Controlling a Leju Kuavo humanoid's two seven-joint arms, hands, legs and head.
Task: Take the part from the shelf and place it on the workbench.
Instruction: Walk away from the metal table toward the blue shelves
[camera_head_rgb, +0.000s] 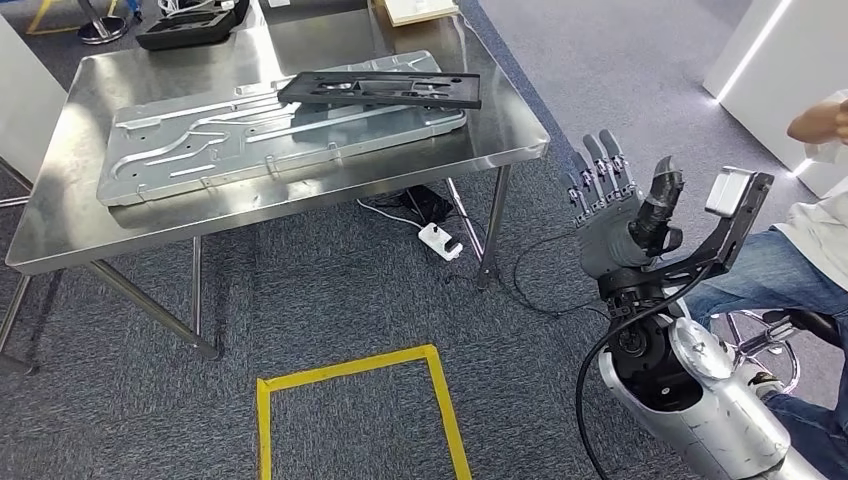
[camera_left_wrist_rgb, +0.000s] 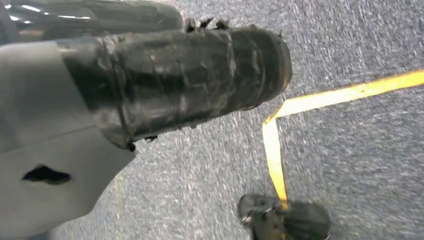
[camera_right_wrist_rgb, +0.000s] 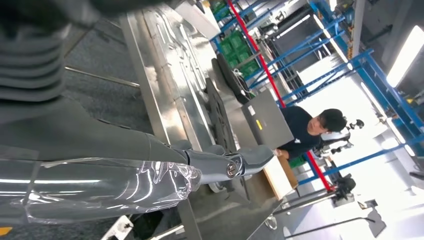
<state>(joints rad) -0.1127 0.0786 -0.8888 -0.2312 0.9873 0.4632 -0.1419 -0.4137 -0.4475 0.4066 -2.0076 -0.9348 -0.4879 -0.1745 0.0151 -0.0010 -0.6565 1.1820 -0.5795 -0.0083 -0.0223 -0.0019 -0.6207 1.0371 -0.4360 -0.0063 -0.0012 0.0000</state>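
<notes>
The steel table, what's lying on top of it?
On the steel table lies a large silver metal panel, with a black plastic frame resting across its far right part. A black case sits at the far edge. What the panel covers is hidden.

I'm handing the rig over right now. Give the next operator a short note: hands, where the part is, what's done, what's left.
Right hand: raised beside the workbench, fingers spread, holding nothing.
Left hand: hanging over the carpet by the yellow tape; grip cannot be told.
Black part: lying on the workbench, resting across the silver panel; no hand touches it.
Done: part looks placed on the workbench.
Left: probably only to lower the right arm. A person sits close on the right, so move slowly.
</notes>
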